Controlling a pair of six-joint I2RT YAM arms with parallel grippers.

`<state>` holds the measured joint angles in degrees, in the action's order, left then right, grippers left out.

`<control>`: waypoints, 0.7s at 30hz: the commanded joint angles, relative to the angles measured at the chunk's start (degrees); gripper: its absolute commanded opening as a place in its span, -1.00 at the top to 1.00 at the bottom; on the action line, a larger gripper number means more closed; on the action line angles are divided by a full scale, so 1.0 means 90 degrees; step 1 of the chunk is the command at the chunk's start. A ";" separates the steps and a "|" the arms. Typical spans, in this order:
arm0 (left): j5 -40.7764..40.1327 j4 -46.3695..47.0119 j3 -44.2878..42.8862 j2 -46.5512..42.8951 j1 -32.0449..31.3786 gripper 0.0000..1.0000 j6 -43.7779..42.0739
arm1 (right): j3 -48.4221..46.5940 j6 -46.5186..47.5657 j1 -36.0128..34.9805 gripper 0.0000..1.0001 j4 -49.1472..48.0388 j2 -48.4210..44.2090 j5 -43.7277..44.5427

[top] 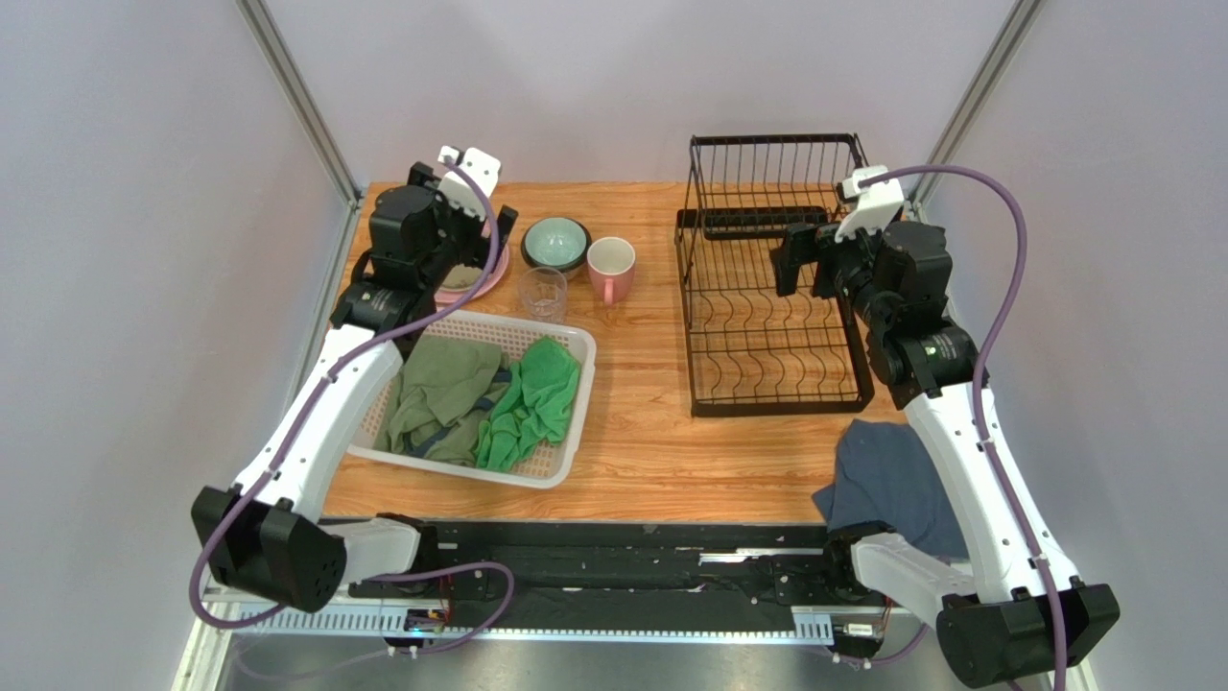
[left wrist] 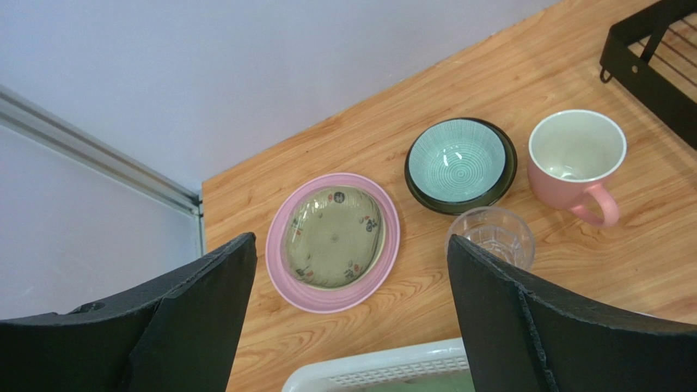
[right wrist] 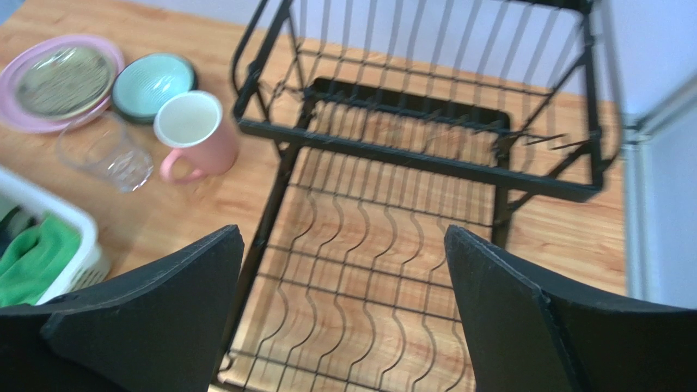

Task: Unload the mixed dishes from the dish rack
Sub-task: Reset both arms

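Found the black wire dish rack (top: 773, 339) bare at upper right, right gripper (right wrist: 344, 245) and left gripper (left wrist: 352, 245) both parted and empty, dishes set upper left, seemingly nested to save room: pink plate (left wrist: 327, 300) under olive dish (left wrist: 334, 237), teal bowl (top: 555, 241), pink mug (top: 611, 259), clear glass cup (top: 544, 292).

The plate (left wrist: 327, 300) is pink, the spiral-lined bowl (left wrist: 456, 159) teal, the rack (right wrist: 425, 161) black.

A white mesh basket (top: 459, 470) is set on the left of the wooden surface (top: 649, 432). An olive cloth (top: 440, 382) and a bright green cloth (top: 536, 396) are bunched side by side inside it. A blue-grey cloth (top: 877, 482) is laid at the near right edge.
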<state>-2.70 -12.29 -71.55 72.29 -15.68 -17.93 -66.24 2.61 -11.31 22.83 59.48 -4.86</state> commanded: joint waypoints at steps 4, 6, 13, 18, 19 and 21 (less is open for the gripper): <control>0.0085 0.0711 0.0546 -0.1039 0.0423 -0.93 0.0733 | -0.0043 0.0159 0.0026 -0.99 -0.1080 -0.0242 0.1526; 0.0027 0.0838 0.0664 -0.1167 0.0453 -0.94 0.0733 | 0.0181 0.0169 0.0026 -0.99 -0.1257 -0.0388 0.1576; 0.0065 0.0926 0.0986 -0.1470 0.0551 -0.94 0.0811 | 0.0416 0.0354 -0.0178 -0.96 -0.1404 -0.0428 0.1838; 0.0105 0.0976 0.1133 -0.1489 0.0571 -0.94 0.0869 | 0.0553 0.0481 -0.0315 -0.90 -0.1482 -0.0408 0.1917; 0.0105 0.0995 0.1153 -0.1489 0.0571 -0.94 0.0879 | 0.0563 0.0481 -0.0335 -0.89 -0.1482 -0.0398 0.1937; 0.0143 0.1014 0.1192 -0.1509 0.0590 -0.94 0.0908 | 0.0611 0.0520 -0.0364 -0.89 -0.1501 -0.0427 0.1888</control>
<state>-2.33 -6.26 -61.41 60.12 -11.03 -11.73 -61.08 5.72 -13.93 12.69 56.27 10.68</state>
